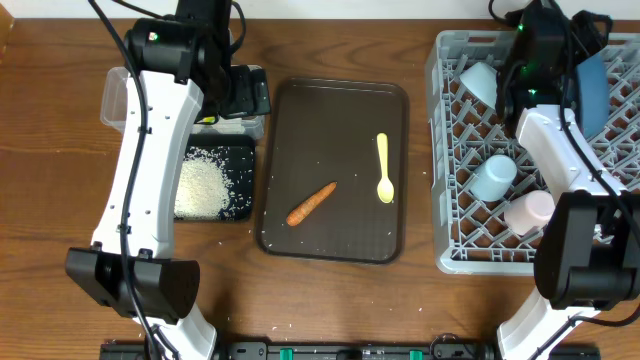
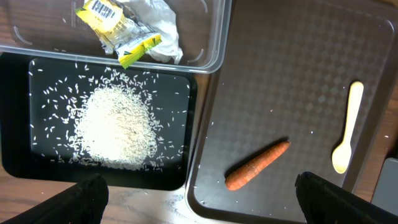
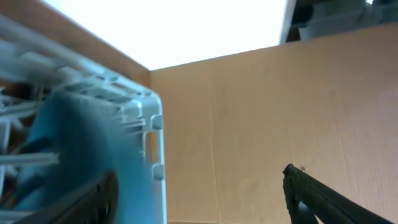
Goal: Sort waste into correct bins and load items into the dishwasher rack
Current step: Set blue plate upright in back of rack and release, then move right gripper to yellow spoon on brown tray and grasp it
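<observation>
overhead down, left wrist nearer, same tray (image 1: 340, 120)

— Brown wooden table (image 1: 60, 150), seen from above. Directly on it?
— On the left, a clear plastic tub (image 1: 112, 100) at the far side, butted against a shallow black tray (image 1: 243, 150) nearer the robot.
— And the middle?
— A larger dark brown serving tray (image 1: 330, 110), set just beside both, almost touching the black one.
— Right side?
— A big grey dishwasher rack (image 1: 445, 150), near the serving tray but apart, with bare wood between.
— Anything loose?
— A few stray white rice grains (image 2: 166, 200) on the wood by the black tray's near corner.
</observation>
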Robot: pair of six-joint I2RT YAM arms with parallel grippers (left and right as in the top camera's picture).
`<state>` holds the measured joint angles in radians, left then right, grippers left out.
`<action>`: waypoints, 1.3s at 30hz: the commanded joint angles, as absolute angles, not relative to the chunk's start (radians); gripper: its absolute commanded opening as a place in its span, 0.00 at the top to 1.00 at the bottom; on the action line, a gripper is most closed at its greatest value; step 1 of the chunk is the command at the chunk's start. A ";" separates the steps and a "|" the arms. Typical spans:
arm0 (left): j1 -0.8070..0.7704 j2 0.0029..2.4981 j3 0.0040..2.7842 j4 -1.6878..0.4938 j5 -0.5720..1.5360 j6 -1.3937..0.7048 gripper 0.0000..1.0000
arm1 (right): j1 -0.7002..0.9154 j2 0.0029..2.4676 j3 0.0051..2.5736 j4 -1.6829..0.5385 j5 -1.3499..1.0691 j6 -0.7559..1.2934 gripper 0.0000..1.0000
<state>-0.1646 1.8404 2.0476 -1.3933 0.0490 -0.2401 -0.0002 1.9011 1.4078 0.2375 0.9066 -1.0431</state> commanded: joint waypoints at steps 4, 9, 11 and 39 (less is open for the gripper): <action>-0.164 1.842 2.049 -1.397 0.044 -0.246 0.01 | 0.007 1.858 1.408 0.303 0.900 -0.914 0.14; -0.164 1.842 2.049 -1.397 0.044 -0.246 0.01 | 0.015 1.795 1.408 0.299 0.855 -0.849 0.13; -0.164 1.842 2.049 -1.397 0.044 -0.246 0.01 | 0.033 1.765 1.408 0.289 0.836 -0.811 0.13; -0.164 1.842 2.049 -1.397 0.044 -0.246 0.01 | 0.467 1.750 1.398 -0.634 -0.016 0.441 0.39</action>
